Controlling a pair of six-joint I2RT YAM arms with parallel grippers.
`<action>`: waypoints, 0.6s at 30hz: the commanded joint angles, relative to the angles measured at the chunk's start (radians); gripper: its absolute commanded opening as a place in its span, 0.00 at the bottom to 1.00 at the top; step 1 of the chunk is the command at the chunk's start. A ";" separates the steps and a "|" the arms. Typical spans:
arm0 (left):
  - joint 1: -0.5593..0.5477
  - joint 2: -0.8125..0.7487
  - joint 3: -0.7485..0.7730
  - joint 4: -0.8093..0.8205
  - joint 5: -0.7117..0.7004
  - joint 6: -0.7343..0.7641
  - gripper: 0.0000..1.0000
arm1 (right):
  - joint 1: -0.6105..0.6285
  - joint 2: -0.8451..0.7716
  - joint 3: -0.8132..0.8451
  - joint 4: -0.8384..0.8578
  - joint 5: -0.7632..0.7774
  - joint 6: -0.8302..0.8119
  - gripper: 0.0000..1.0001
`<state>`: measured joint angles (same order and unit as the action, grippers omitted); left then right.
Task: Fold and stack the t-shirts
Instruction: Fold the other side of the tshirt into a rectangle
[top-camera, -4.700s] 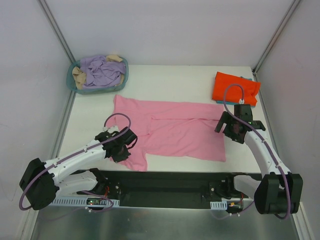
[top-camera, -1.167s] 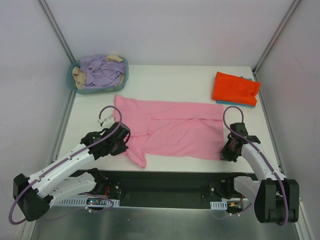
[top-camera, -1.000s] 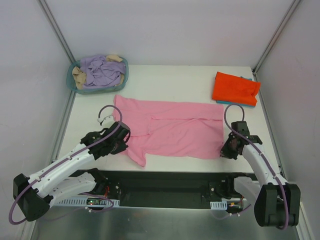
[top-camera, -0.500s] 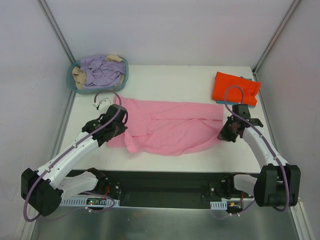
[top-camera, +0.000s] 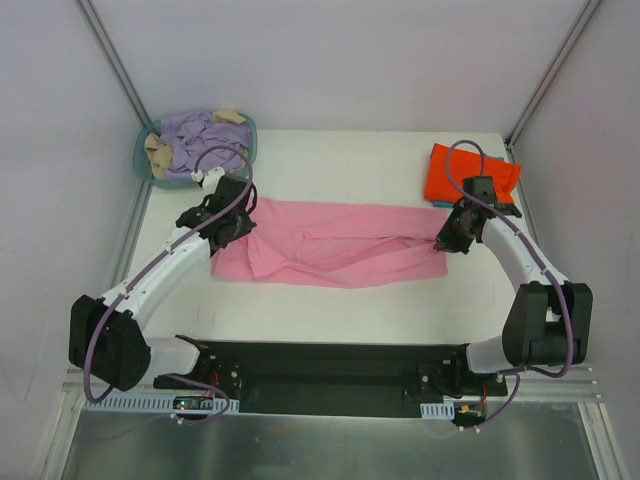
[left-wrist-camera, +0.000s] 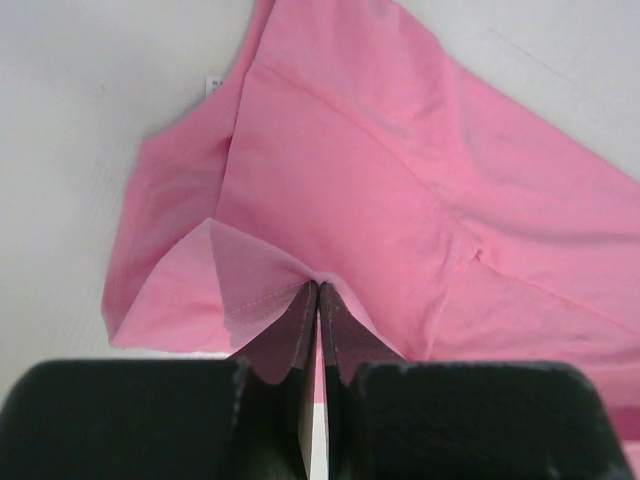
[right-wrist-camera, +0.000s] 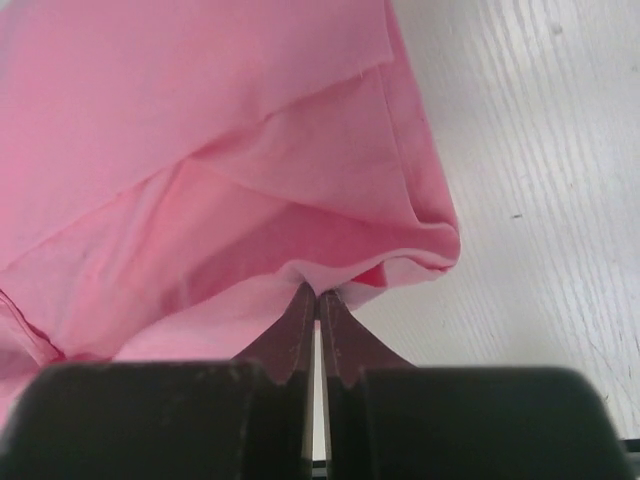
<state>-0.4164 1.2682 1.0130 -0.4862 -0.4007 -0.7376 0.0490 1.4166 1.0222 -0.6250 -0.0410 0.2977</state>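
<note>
The pink t-shirt (top-camera: 330, 245) lies across the middle of the table, its near half doubled over toward the back. My left gripper (top-camera: 232, 222) is shut on the shirt's left hem, pinched cloth at its tips (left-wrist-camera: 318, 288). My right gripper (top-camera: 452, 240) is shut on the right hem, a fold of pink t-shirt (right-wrist-camera: 250, 180) bunched at its tips (right-wrist-camera: 318, 292). A folded orange-red t-shirt (top-camera: 468, 175) rests at the back right on a teal-blue t-shirt (top-camera: 497, 207), of which only an edge shows.
A round teal basket (top-camera: 248, 150) holding lilac and beige clothes stands at the back left corner. Bare white table (top-camera: 350, 160) runs behind the pink shirt and in front of it. Metal frame posts rise at both back corners.
Both grippers have carried the pink shirt's near edge away from the table's front toward the back, folding the shirt lengthwise into a narrower band.
</note>
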 joint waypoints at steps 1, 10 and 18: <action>0.040 0.059 0.090 0.029 0.002 0.066 0.00 | -0.008 0.036 0.090 0.004 0.035 0.003 0.02; 0.100 0.184 0.180 0.031 0.028 0.099 0.00 | -0.006 0.142 0.182 -0.009 0.099 0.008 0.03; 0.133 0.312 0.248 0.031 0.039 0.107 0.00 | -0.008 0.194 0.203 0.007 0.164 0.004 0.07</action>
<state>-0.3027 1.5368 1.2018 -0.4679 -0.3679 -0.6590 0.0490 1.5909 1.1698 -0.6239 0.0597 0.3008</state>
